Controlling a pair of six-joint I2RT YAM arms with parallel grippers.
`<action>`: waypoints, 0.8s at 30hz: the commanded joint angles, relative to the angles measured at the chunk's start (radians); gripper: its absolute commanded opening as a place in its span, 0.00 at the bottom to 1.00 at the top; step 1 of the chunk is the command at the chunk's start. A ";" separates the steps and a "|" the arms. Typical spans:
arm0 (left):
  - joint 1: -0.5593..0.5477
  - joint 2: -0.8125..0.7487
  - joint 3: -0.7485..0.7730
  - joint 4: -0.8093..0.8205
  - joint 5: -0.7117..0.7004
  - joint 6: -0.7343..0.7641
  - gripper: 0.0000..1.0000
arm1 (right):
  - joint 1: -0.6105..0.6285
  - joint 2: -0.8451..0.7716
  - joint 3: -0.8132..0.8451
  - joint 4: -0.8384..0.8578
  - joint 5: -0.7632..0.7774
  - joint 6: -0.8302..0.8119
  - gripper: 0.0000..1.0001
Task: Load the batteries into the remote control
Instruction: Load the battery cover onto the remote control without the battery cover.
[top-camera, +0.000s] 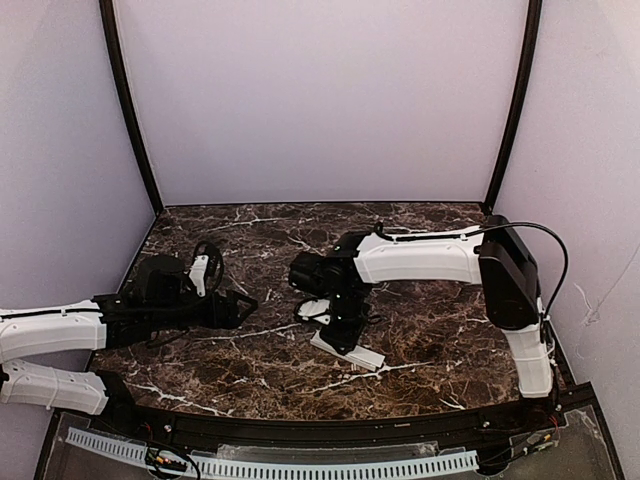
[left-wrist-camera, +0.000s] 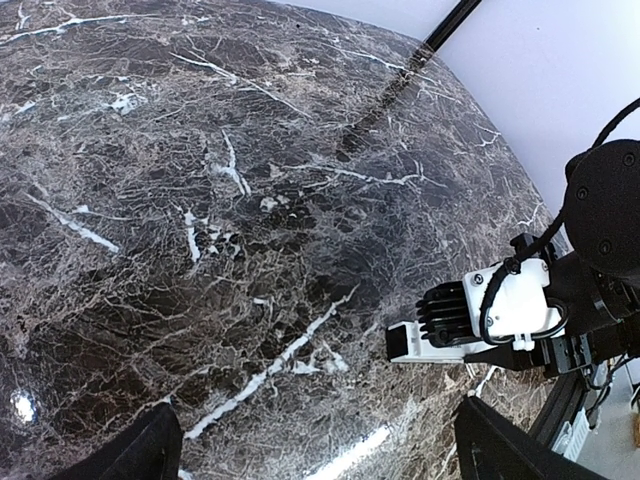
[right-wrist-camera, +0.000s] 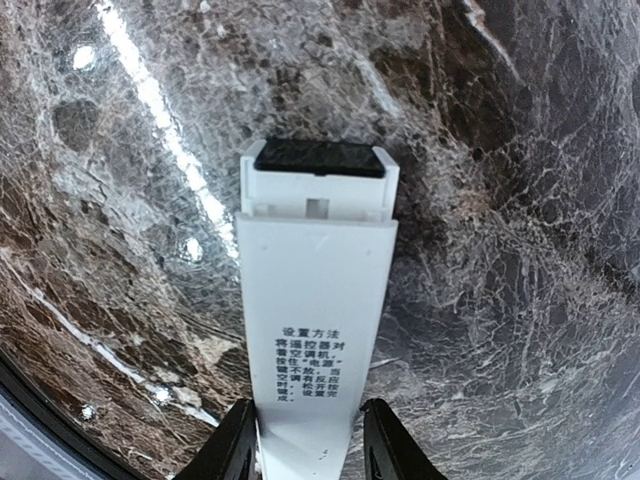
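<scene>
Though I cannot tell whether the right pincer (right-wrist-camera: 308, 442) clamps, it straddles the long edges of the likely light, stiff, slick remote control (right-wrist-camera: 315, 300).

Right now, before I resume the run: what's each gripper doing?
Left gripper: open, empty.
Right gripper: closed on the slim white rectangular plastic remote control.

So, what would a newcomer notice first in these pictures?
The slim white plastic remote control with printed text lies mid-table on the dark white-veined marble tabletop, its middle between the fingers of the right hand. The left hand hangs wide open at the table's left, holding nothing.
</scene>
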 joint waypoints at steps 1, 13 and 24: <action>0.009 -0.004 -0.012 0.010 0.015 0.004 0.96 | -0.008 0.022 0.028 0.011 -0.012 0.002 0.36; 0.014 0.009 -0.014 0.022 0.025 0.001 0.96 | -0.008 0.024 0.043 -0.002 -0.023 0.001 0.34; 0.016 0.008 -0.015 0.027 0.026 0.001 0.96 | -0.008 0.028 0.021 0.003 -0.023 0.004 0.44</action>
